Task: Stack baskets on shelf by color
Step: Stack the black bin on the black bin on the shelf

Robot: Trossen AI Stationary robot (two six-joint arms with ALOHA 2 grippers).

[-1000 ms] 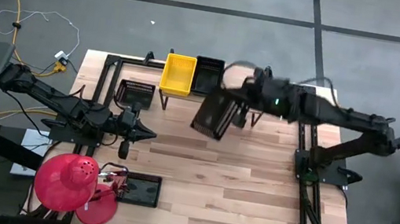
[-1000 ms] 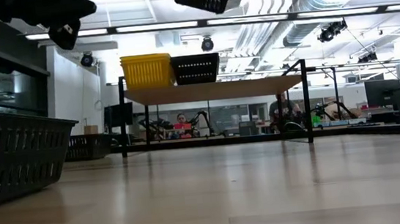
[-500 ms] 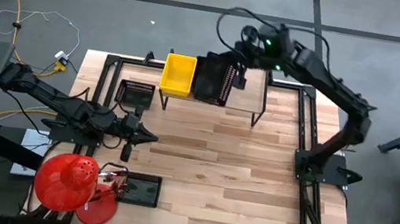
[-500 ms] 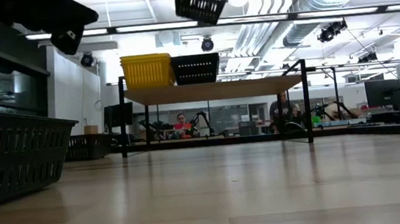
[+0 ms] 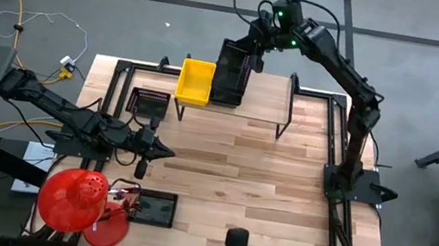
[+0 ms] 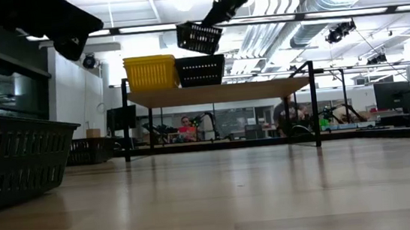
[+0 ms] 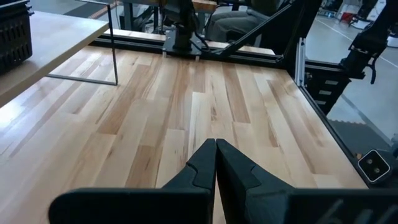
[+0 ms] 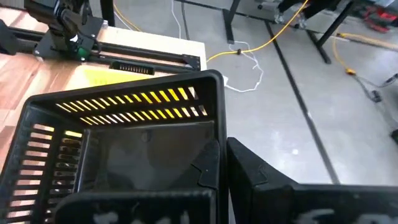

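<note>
- The right gripper (image 5: 252,48) pinches the rim of a black basket (image 6: 200,37), held tilted above another black basket (image 6: 201,70) on the shelf (image 6: 218,92).
- Below it, the shelved basket is mostly hidden.
- The yellow basket (image 5: 195,81) sits just beside.
- The left gripper (image 7: 216,163) hangs closed and empty over open tabletop.

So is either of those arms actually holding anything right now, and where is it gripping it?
Yes. The right gripper is shut on the rim of a black basket, holding it in the air above the shelf. The left gripper is shut and empty.
</note>
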